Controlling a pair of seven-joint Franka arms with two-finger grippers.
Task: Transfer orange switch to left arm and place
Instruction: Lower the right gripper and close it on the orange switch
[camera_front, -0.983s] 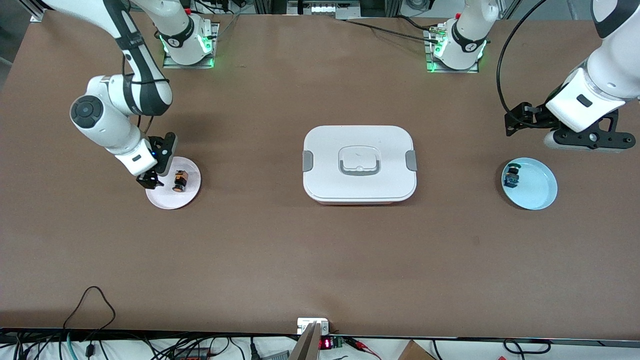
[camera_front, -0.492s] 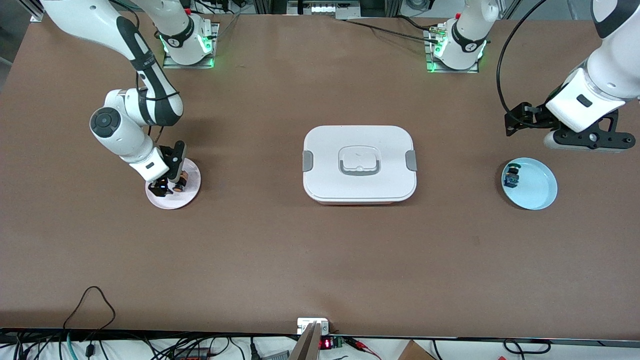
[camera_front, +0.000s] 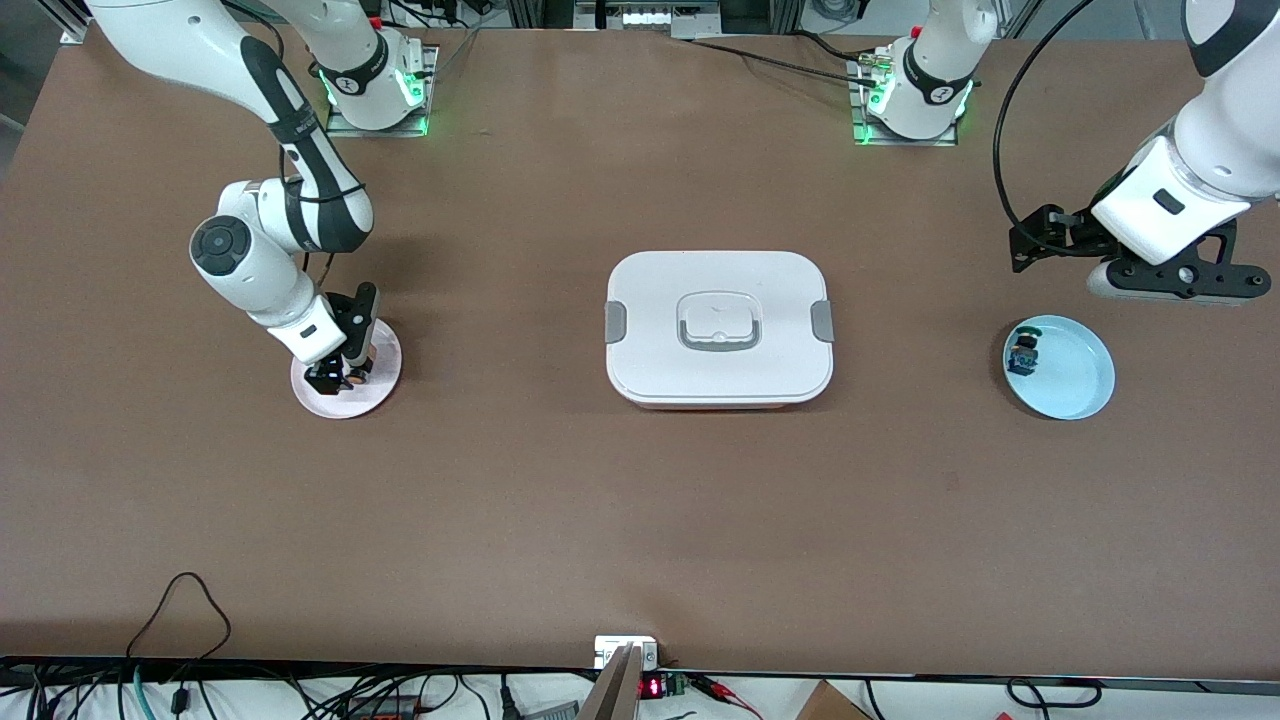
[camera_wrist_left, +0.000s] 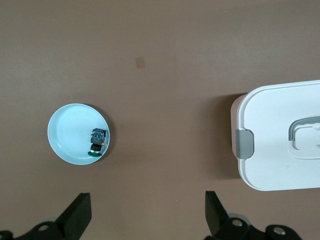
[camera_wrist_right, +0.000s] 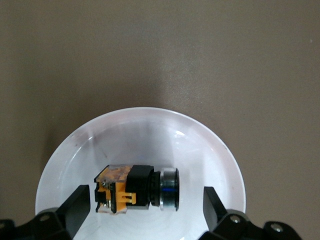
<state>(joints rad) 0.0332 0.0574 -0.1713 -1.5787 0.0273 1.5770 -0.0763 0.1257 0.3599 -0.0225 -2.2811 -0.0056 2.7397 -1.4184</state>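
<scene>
1. Brown table (camera_front: 640, 520) fills the front view, with the white box (camera_front: 718, 328) at its middle, lid on and grey clips at both ends.
2. Toward the right arm's end of the table a pale pink plate (camera_front: 375, 385) lies flat. The right pincer (camera_front: 338, 380) is down over it, and the switch (camera_front: 357, 375) shows only as a bit of orange beside the fingers.
3. Toward the left arm's end a blue plate (camera_front: 1075, 375) holds a small blue-and-black part (camera_front: 1022, 350) near its rim, on the side toward the box.
4. The left pincer (camera_front: 1040, 240) hangs in the air over bare table, farther from the camera than the blue plate; this arm waits.
5. Left wrist view: the two fingertips (camera_wrist_left: 80, 217) stand wide apart with nothing between them, high over the table. The blue plate (camera_wrist_left: 67, 135) with its part (camera_wrist_left: 98, 142) lies well apart from the box (camera_wrist_left: 280, 137), bare table between them.
6. Right wrist view: the switch (camera_wrist_right: 137, 189) lies on its side in the pink plate (camera_wrist_right: 140, 135), orange end toward one fingertip (camera_wrist_right: 77, 205), dark round end toward the other.
7. Here the right pincer (camera_wrist_right: 142, 210) is spread wide, a finger at each end of the switch with a gap on both sides; it grips nothing.
</scene>
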